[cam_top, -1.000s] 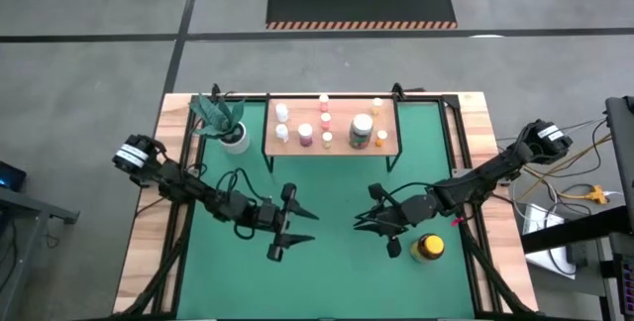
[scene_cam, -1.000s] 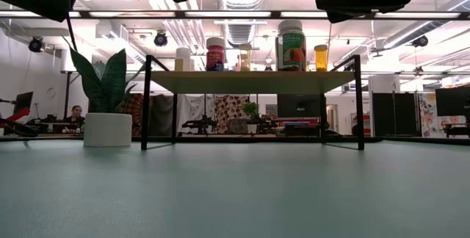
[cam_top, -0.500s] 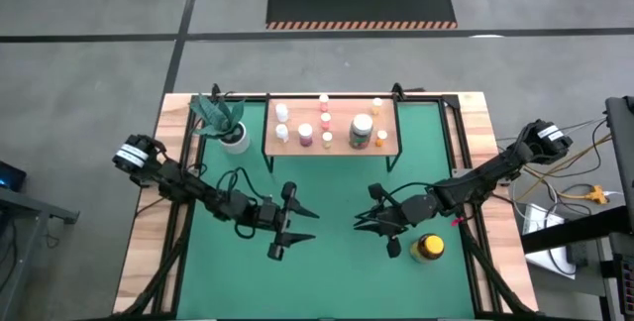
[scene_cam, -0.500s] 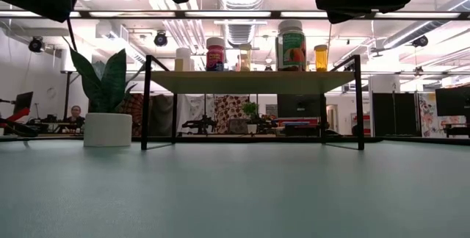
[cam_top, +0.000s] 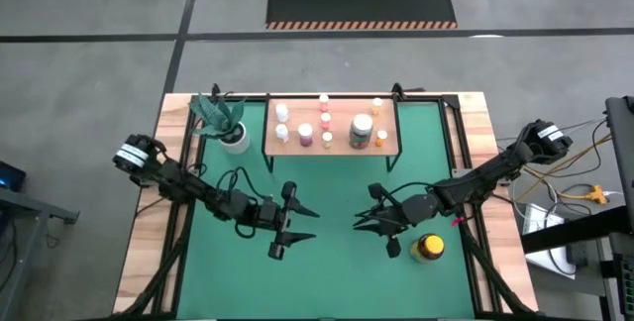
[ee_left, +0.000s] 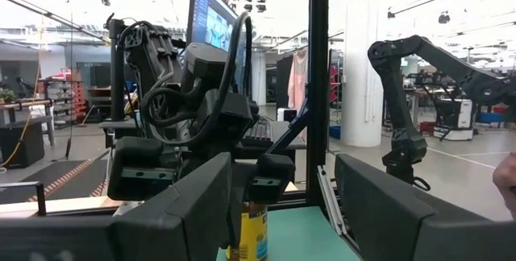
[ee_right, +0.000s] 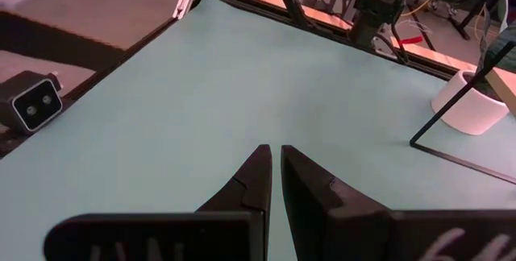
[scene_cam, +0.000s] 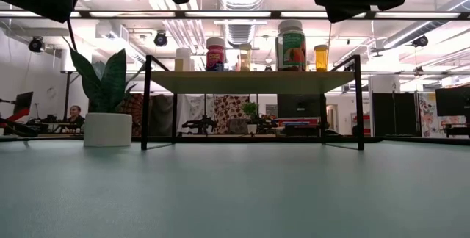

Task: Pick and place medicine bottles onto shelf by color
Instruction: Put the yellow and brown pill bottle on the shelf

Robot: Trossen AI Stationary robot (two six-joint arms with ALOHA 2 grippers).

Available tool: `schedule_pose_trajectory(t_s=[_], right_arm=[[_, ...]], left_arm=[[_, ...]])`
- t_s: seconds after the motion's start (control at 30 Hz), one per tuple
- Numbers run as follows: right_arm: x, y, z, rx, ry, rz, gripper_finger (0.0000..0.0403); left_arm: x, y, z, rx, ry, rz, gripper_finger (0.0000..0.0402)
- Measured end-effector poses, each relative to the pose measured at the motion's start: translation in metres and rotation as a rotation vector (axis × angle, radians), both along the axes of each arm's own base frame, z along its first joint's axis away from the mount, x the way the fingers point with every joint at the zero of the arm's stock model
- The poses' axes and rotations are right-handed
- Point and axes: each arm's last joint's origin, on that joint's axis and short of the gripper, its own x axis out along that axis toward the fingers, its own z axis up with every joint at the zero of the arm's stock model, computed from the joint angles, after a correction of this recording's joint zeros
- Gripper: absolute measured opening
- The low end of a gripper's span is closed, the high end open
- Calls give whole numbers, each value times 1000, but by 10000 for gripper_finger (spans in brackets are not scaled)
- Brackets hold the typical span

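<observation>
Hovering low over the green mat (cam_top: 327,262), both arms sit near the middle of the table; the left gripper (cam_top: 289,225) has its fingers spread wide and holds nothing; the right gripper (cam_top: 369,218) has its fingers nearly touching, also empty; a brown yellow-lidded jar (cam_top: 429,248) stands on the mat just beside the right arm, off the shelf (cam_top: 388,149); the remaining medicine bottles (cam_top: 305,133) stand upright on that wooden board at the far side, the greenish white-lidded jar (cam_top: 362,129) among them; a potted plant (cam_top: 230,123) sits beside the shelf.
</observation>
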Motion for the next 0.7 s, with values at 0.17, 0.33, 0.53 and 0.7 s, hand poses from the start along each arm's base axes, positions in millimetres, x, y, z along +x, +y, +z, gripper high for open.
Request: schedule_pose_trajectory(t_s=[0.17, 0.33, 0.53, 0.7], right_arm=[[0, 0, 0, 21, -1, -7, 38], [1, 0, 1, 45, -6, -23, 91], [1, 0, 1, 85, 2, -40, 176], [0, 0, 1, 91, 8, -43, 230]], left_arm=[[0, 0, 0, 0, 0, 0, 206], [0, 1, 0, 2, 0, 5, 206], [1, 3, -1, 3, 4, 11, 206], [1, 3, -1, 3, 5, 11, 206]])
